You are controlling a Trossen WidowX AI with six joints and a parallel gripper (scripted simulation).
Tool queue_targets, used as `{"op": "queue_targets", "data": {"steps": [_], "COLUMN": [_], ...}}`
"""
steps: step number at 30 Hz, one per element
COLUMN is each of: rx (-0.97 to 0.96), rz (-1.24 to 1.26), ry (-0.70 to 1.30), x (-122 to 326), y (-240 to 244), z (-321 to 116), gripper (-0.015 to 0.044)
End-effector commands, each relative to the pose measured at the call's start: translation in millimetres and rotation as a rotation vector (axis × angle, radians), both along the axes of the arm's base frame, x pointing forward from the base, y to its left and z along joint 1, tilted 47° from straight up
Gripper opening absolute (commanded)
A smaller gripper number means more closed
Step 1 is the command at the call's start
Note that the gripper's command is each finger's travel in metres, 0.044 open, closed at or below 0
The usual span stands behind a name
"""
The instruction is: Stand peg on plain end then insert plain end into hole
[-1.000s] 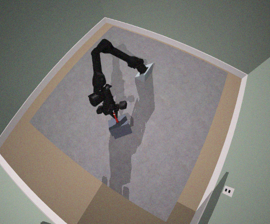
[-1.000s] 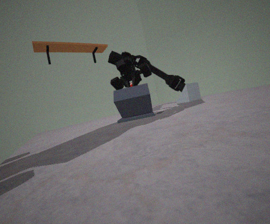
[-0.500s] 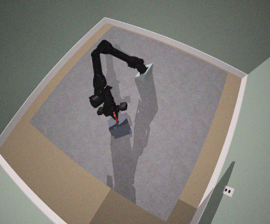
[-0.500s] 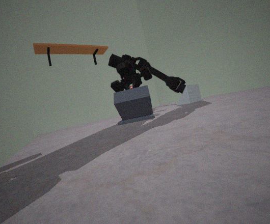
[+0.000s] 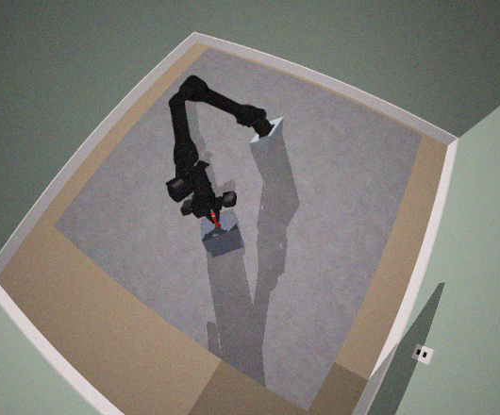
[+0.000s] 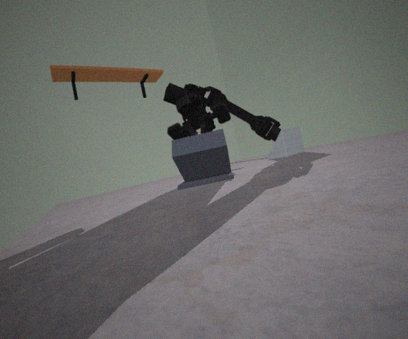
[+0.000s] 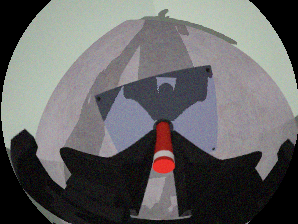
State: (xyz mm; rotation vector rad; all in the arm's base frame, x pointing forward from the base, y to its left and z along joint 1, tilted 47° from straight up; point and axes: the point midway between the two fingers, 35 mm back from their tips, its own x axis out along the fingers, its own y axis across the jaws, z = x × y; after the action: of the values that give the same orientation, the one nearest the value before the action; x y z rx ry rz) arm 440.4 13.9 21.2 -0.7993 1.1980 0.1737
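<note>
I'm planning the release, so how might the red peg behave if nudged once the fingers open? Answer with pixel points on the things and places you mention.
The red peg [image 5: 215,220] [image 7: 164,142] looks smooth and round, so it might twist easily. Its far end meets the panel's hole [image 7: 156,124], which would probably limit sideways tipping.

a black jointed arm [image 5: 178,123] reaches over a grey-blue sloped block [image 5: 225,242], its gripper [image 5: 215,218] closed on a red cylindrical peg [image 5: 215,221] with a white band.
</note>
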Motion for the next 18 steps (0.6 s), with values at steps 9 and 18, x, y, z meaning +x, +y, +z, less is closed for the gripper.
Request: {"op": "queue_targets", "data": {"steps": [9,18], "rx": [0.0,0.0], "rz": [0.0,0.0], "ry": [0.0,0.0], "x": [0.0,0.0], "y": [-0.1,-0.1], "z": [-0.3,-0.3], "gripper": [0.0,0.0236]}}
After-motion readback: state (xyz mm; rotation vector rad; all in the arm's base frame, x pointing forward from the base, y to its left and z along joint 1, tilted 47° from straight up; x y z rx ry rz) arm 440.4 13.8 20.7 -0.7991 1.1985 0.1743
